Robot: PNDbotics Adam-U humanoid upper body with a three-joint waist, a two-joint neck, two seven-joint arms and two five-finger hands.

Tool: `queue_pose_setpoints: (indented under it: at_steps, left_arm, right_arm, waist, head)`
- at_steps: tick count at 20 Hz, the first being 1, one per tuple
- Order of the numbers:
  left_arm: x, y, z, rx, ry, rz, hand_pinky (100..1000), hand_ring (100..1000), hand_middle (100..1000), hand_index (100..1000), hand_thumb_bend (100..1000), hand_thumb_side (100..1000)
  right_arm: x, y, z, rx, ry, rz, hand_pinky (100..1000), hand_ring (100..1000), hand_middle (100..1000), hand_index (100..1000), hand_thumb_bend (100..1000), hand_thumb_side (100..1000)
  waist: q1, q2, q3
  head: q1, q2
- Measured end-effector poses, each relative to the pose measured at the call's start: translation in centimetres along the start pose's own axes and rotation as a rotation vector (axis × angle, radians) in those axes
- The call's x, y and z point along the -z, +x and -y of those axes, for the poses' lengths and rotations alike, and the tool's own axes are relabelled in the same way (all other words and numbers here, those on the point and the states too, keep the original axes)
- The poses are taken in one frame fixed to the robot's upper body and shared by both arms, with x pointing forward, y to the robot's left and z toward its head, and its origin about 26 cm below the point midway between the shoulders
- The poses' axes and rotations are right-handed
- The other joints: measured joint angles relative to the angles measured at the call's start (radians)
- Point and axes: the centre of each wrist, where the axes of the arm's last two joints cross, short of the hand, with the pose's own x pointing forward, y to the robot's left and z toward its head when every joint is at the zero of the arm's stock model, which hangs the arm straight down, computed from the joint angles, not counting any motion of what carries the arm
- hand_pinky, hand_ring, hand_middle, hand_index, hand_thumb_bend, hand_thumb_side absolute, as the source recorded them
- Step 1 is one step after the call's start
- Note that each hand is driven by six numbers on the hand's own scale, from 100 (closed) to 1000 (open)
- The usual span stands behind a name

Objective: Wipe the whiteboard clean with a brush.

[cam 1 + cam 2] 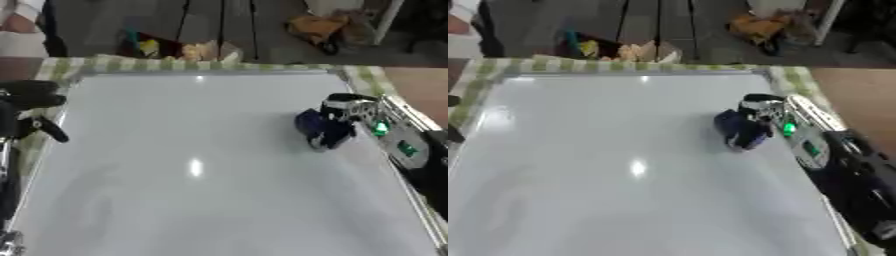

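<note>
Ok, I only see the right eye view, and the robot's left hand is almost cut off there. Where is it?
Observer: The left eye view shows the left hand, black, at the left edge of the whiteboard, far across from the blue brush.
Operator: Is it holding anything?
Observer: I can see nothing in it. Below it, a silver part of the left arm runs down along that same edge.

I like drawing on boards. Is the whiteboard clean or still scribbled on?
Clean, as far as shows: the whiteboard is plain white with only light glare. The right hand holds the blue brush on it.
</note>
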Motion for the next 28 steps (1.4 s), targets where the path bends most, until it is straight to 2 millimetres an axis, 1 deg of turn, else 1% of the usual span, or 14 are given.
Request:
queue_pose_setpoints:
  at_steps: [8, 10, 15, 22, 28]
  left_arm:
    - [0.0, 0.0, 0.0, -0.001, -0.001, 0.001, 395, 690, 685, 658, 100, 932]
    - [0.0, 0.0, 0.1, -0.003, -0.004, 0.001, 395, 690, 685, 658, 100, 932]
    - [0.0, 0.0, 0.1, -0.003, -0.004, 0.002, 395, 690, 686, 658, 100, 932]
    - [0.0, 0.0, 0.1, -0.003, -0.004, 0.002, 395, 690, 686, 658, 100, 932]
    - [0.0, 0.0, 0.1, -0.003, -0.005, 0.002, 395, 691, 687, 658, 100, 933]
  right_arm:
    - [-0.8, 0.1, -0.8, -0.060, 0.052, 0.027, 218, 411, 207, 100, 100, 173]
    - [-1.1, 0.2, -0.9, -0.072, 0.060, 0.039, 218, 411, 219, 100, 100, 173]
    - [-1.4, 0.4, -1.1, -0.079, 0.078, 0.053, 215, 409, 221, 100, 100, 173]
    - [-1.4, 0.3, -1.0, -0.071, 0.070, 0.049, 208, 408, 219, 100, 100, 165]
    - [-0.1, -0.1, 0.0, -0.012, 0.027, -0.019, 205, 409, 221, 100, 100, 165]
  waist:
    - [-0.001, 0.000, -0.001]
    - [-0.001, 0.000, -0.001]
    - [0.000, 0.000, -0.001]
    - [0.000, 0.000, -0.001]
    - [0.000, 0.000, 0.000]
  head:
    - [0.000, 0.000]
    - [-0.001, 0.000]
    - [-0.001, 0.000]
    - [-0.004, -0.001]
    - [-0.005, -0.008]
